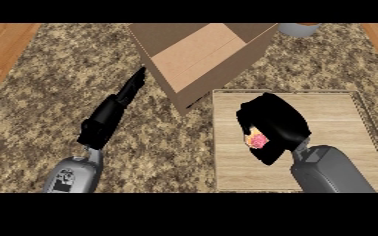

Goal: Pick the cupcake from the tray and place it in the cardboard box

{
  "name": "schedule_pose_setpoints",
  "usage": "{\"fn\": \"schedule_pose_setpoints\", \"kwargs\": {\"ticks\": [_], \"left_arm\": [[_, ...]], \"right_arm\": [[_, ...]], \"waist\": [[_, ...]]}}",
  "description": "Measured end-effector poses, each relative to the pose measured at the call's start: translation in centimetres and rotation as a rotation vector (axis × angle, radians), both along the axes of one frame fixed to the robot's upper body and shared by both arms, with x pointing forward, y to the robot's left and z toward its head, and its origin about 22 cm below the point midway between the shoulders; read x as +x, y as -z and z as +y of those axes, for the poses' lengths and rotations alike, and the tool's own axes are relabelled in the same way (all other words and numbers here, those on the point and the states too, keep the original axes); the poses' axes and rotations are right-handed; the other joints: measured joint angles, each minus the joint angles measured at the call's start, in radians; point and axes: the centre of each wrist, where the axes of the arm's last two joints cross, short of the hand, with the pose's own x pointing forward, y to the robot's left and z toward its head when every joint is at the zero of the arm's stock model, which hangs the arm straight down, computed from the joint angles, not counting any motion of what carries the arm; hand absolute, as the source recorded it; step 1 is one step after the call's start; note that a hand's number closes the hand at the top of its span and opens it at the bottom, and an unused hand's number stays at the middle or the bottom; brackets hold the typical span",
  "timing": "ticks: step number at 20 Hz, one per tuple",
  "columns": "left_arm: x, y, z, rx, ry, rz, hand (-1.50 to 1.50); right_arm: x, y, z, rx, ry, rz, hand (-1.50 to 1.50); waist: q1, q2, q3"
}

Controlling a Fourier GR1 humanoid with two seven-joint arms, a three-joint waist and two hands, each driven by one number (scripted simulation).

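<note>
My right hand [273,122] is over the wooden tray [332,130], its fingers curled round the cupcake [258,140], of which only a pink and yellow patch shows under the palm. The open cardboard box [199,55] stands just beyond the tray's far left corner, its opening facing up. My left hand [118,107] lies on the counter left of the box, fingers straight and pointing toward the box's left wall, holding nothing.
A speckled brown granite counter [74,70] lies under everything, with wooden strips at the far left [15,40] and far right edges. A grey round object [299,28] shows partly behind the box at the top right.
</note>
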Motion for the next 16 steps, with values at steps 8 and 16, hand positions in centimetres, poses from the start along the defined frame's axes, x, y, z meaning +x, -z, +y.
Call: {"fn": "schedule_pose_setpoints", "kwargs": {"ticks": [8,16], "left_arm": [[-0.6,0.6,1.3,0.005,-0.028,0.007,0.0],[-0.1,0.7,1.2,0.005,-0.047,0.009,0.0]], "right_arm": [[0.3,-2.5,2.3,0.133,-0.297,-0.198,1.5],[-1.8,-9.1,-0.2,0.33,-0.396,-0.222,1.5]], "waist": [[-0.035,-0.006,-0.001],[-0.055,-0.009,-0.001]]}}
